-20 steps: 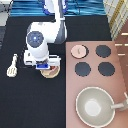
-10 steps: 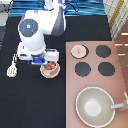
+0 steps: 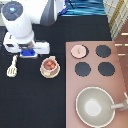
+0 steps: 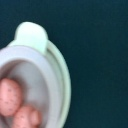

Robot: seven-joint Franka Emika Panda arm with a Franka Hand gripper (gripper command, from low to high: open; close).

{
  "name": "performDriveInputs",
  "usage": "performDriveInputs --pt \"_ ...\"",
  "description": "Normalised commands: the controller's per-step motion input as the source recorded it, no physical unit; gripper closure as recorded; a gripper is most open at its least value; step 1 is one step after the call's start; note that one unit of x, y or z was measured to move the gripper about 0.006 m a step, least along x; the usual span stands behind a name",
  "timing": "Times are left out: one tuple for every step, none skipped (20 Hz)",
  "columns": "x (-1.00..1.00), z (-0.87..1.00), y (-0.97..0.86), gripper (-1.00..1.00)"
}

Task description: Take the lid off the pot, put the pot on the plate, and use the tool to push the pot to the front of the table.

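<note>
Gripper [image 3: 28, 52] sits over the black table [image 3: 35, 100], toward the exterior view's upper left, between the tool and the pot and a little above both. It touches neither. Fingers: cannot tell whether open or closed.

Pot [image 3: 49, 65] stands on the plate [image 3: 49, 73], just to the exterior view's lower right of the gripper. Plate rim shows as a pale ring around the pot's base. Pot is uncovered; reddish-orange pieces [image 3: 49, 64] lie inside.

Wrist view: pot [image 4: 30, 85] seen close, one side tab [image 4: 31, 33] pointing outward, plate [image 4: 62, 75] edge curving just outside the pot wall, speckled red pieces [image 4: 12, 102] at the bottom of the pot, dark table [image 4: 95, 50] beyond.

Lid [image 3: 78, 51] lies flat on the stove [image 3: 120, 75], on the upper-left burner spot, knob up, well apart from the pot.

Tool [image 3: 12, 66] lies on the table at the exterior view's left, handle toward the top, head toward the bottom, below the gripper's left side, apart from it.

Large sink [image 3: 94, 106] sits in the counter's lower part.
</note>
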Motion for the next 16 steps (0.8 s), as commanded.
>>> performDriveInputs --pt "0.0 0.16 -0.98 -1.0" --pt "0.0 0.18 -0.99 -1.0" --pt "0.0 0.19 -1.0 -1.0" --pt "0.0 0.19 -1.0 -1.0" --pt "0.0 0.19 -1.0 -1.0" --pt "0.0 0.19 -1.0 -1.0" --pt "0.0 0.19 -1.0 -1.0" --pt "0.0 0.19 -1.0 -1.0" --pt "0.0 0.17 -1.0 -1.0" --pt "0.0 0.16 -0.99 -1.0" --pt "0.0 0.13 -0.99 -1.0" --pt "0.0 0.11 -0.99 -1.0" --pt "0.0 0.08 -0.98 -1.0" --pt "0.0 0.03 -0.97 -1.0" --pt "0.0 0.0 -0.98 -1.0" --pt "0.0 0.0 -0.98 -1.0"
